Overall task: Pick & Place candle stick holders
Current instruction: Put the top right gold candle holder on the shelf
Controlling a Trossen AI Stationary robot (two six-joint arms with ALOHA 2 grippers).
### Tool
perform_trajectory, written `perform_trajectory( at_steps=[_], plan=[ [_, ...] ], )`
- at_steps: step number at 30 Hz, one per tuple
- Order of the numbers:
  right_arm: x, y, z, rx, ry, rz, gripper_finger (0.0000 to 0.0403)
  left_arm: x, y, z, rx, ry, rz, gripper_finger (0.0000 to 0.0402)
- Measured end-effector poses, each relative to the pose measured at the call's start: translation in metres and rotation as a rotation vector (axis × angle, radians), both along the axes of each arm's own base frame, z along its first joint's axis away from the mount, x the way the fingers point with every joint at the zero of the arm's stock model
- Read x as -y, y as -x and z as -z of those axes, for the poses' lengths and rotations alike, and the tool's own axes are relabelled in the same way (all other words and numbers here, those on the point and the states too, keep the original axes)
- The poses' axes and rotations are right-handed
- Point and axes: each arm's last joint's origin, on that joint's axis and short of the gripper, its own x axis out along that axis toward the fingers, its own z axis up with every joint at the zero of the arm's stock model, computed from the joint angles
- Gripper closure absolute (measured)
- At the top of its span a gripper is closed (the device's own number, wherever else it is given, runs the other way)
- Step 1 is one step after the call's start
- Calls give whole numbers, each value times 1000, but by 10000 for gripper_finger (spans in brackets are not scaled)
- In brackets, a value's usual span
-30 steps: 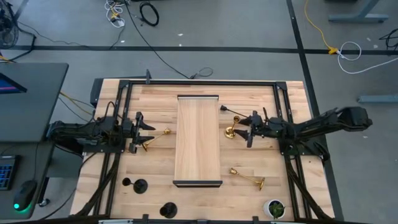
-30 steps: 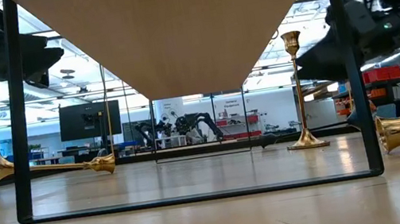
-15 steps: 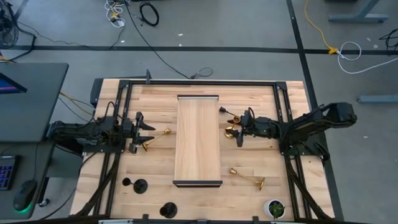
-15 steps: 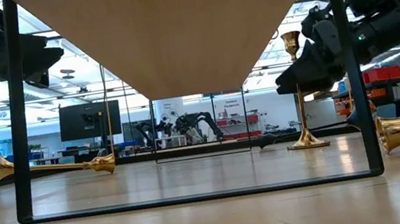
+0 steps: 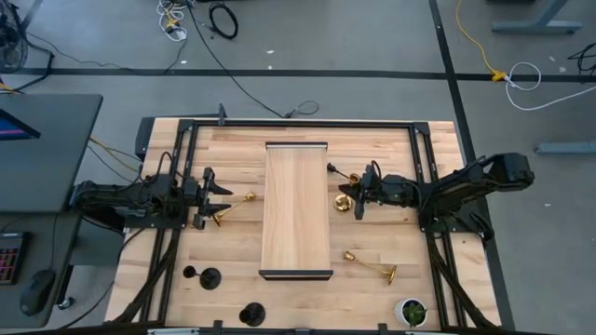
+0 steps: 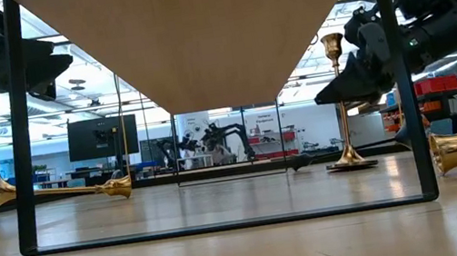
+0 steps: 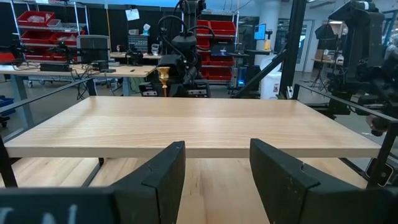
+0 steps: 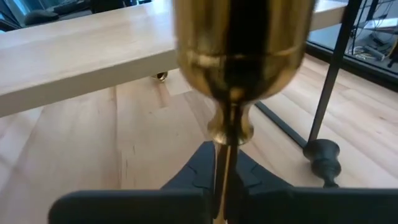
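Observation:
A gold candle stick holder [image 6: 340, 101] stands upright right of the raised wooden shelf [image 5: 296, 209]. My right gripper [image 5: 358, 199] is shut on it. Its cup [image 8: 242, 50] fills the right wrist view. My left gripper [image 5: 222, 196] hovers open left of the shelf, beside a gold holder [image 5: 233, 206] lying on its side. Nothing is between its fingers [image 7: 163, 180]. Another gold holder [image 5: 372, 268] lies near the front right. A black one [image 5: 341, 169] lies behind the right gripper. My right gripper pinches the thin stem [image 8: 222, 163] of the standing gold holder between its two fingers, a little below the cup. The fingers [image 6: 333, 91] come level from the table's right side and lie across the stem. The holder is upright, its base [image 6: 351, 164] at the table top.
The shelf's black frame legs [image 6: 397, 74] stand close to the held holder. Black holders [image 5: 209, 276] [image 5: 251, 314] stand at the front left. A small green plant in a white pot [image 5: 411, 312] sits at the front right corner.
My right gripper has moved toward the table's left edge up to the standing gold holder, then shut its fingers on the stem. The holder has stayed upright in about the same place.

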Motion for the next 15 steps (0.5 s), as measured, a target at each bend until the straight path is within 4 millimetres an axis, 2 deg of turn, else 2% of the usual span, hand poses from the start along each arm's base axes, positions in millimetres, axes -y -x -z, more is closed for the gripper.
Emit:
perform_trajectory(
  at_steps=[9, 12, 15],
  plan=[
    [0, 9, -18, 18, -1, 26, 397, 0, 0, 0, 0, 1, 0, 220],
    [1, 8, -37, -41, 17, 57, 399, 0, 0, 0, 0, 1, 0, 220],
    [3, 4, -66, -126, 49, 109, 399, 0, 0, 0, 0, 8, 1, 220]
  ],
)
